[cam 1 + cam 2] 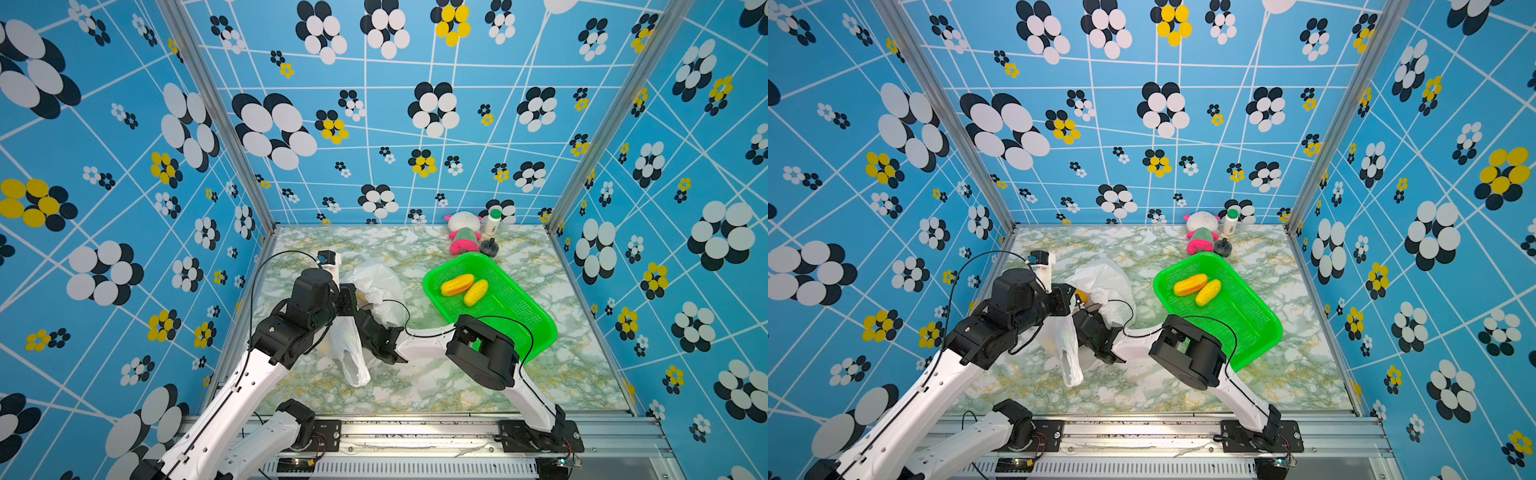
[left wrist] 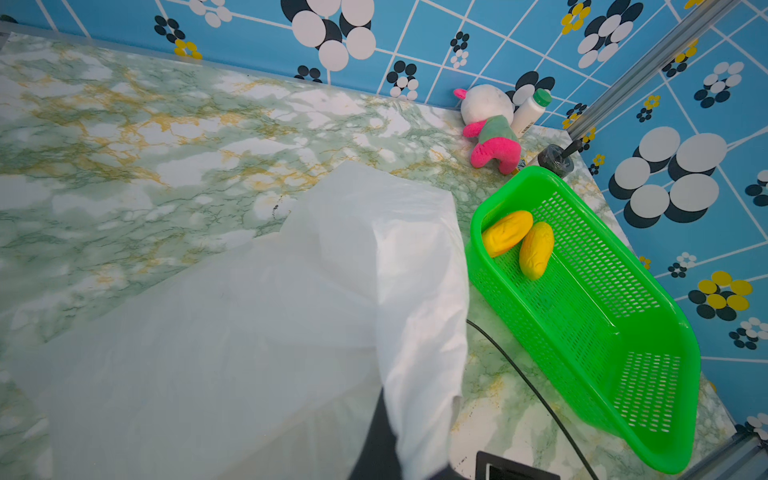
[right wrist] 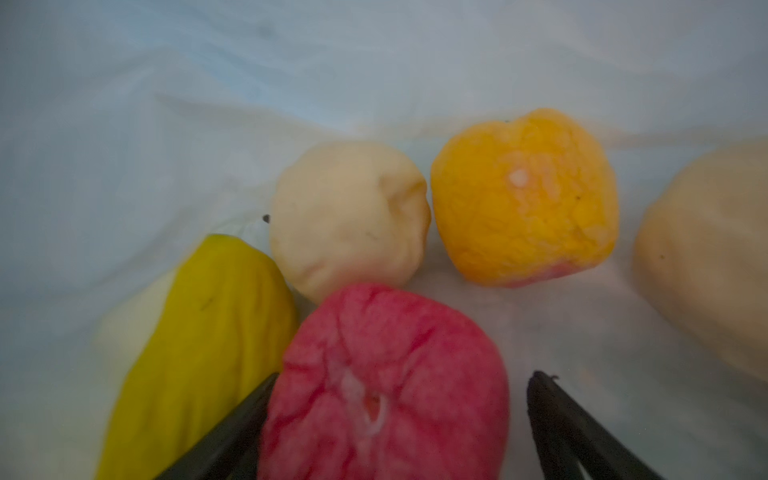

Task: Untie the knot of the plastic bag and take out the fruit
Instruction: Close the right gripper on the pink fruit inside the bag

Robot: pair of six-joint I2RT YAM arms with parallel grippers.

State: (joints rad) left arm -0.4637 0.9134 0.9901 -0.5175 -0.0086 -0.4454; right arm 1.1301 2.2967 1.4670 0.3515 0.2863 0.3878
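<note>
The plastic bag (image 1: 376, 282) lies crumpled and open at the table's left-middle, one handle loop (image 1: 353, 361) trailing forward. The knot is out of view. My left gripper (image 1: 347, 297) is shut on the bag's edge; film drapes over its jaws in the left wrist view. My right gripper (image 3: 405, 376) is inside the bag, open, its fingers on either side of a wrinkled red-pink fruit (image 3: 374, 332), with a gap on one side. Around it lie a yellow oblong fruit (image 3: 199, 353), a beige one (image 3: 349, 216), an orange one (image 3: 523, 199) and another beige one (image 3: 706, 257).
A green basket (image 1: 519, 328) to the right holds two yellow-orange fruits (image 1: 457, 284). At the back right stand a pink-and-white plush toy (image 1: 463, 237), a white bottle with a green cap (image 1: 493, 222) and a small black object (image 1: 489, 248). Patterned walls enclose three sides.
</note>
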